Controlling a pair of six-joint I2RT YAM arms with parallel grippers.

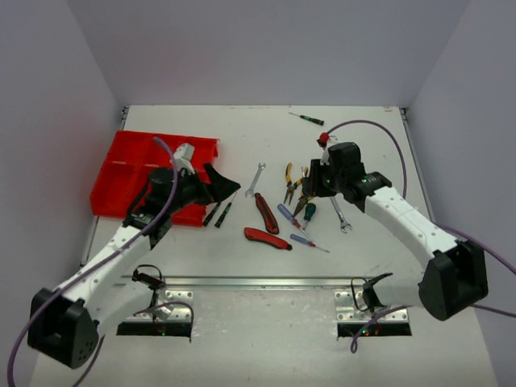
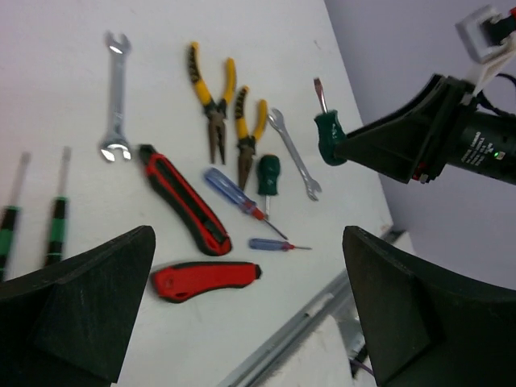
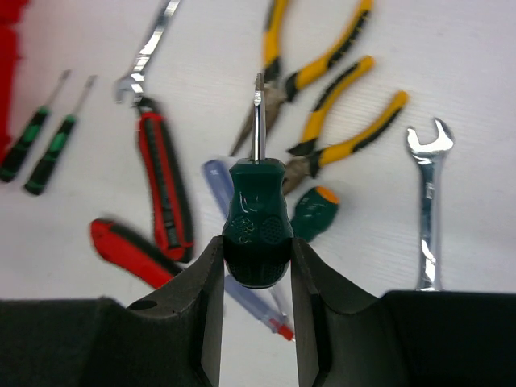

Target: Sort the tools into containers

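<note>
My right gripper is shut on the dark green handle of a stubby screwdriver, held above the table with its blade pointing away. The same screwdriver shows in the left wrist view. Under it lie two yellow-handled pliers, two silver wrenches, two red-black utility knives, two blue screwdrivers and another green stubby screwdriver. Two thin green-black screwdrivers lie by the red tray. My left gripper hangs open at the tray's right edge, holding nothing.
A thin green-black screwdriver with a metal tip lies alone at the back of the table. A metal rail runs across the near edge in front of the arm bases. Pale walls close in the table on three sides.
</note>
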